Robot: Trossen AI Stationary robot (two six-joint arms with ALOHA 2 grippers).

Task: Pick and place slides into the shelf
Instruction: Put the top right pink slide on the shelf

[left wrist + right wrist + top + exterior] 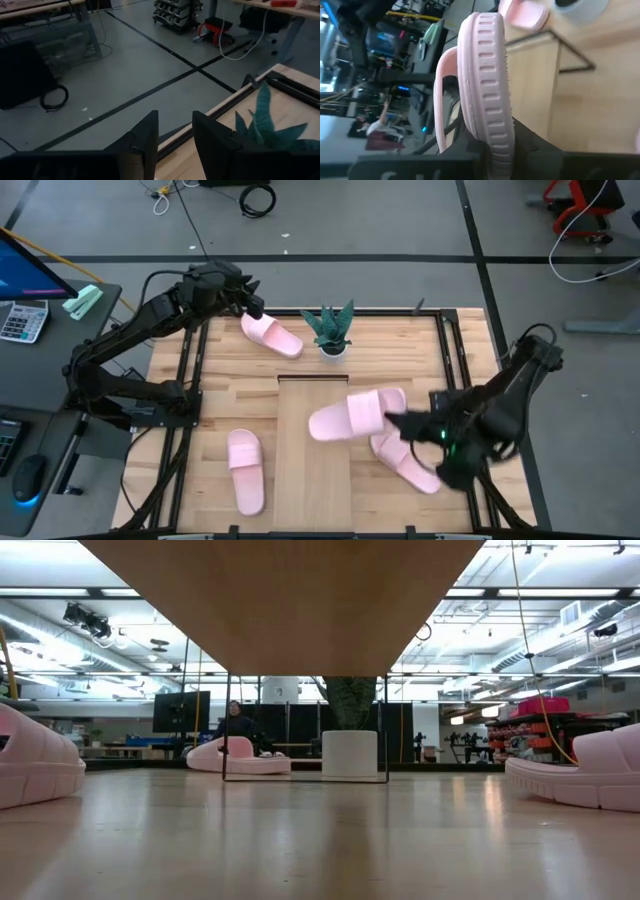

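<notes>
Now, right gripper (pixel 400 423) clamped on slide (pixel 348 416) — lifted over shelf (pixel 312 470), left gripper (pixel 256 308) parted

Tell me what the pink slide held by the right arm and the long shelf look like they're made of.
The pale pink slide sandal looks like matte moulded foam: thick sole, ribbed edge, no sheen. The long narrow shelf looks like smooth pale wood, possibly veneer, without the slatted joints of the tabletop.

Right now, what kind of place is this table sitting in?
Probably a robotics lab or workshop: a bare grey floor marked with dark tape and loose cables, a desk with a monitor, and more workbenches beyond the table in the low view.
</notes>
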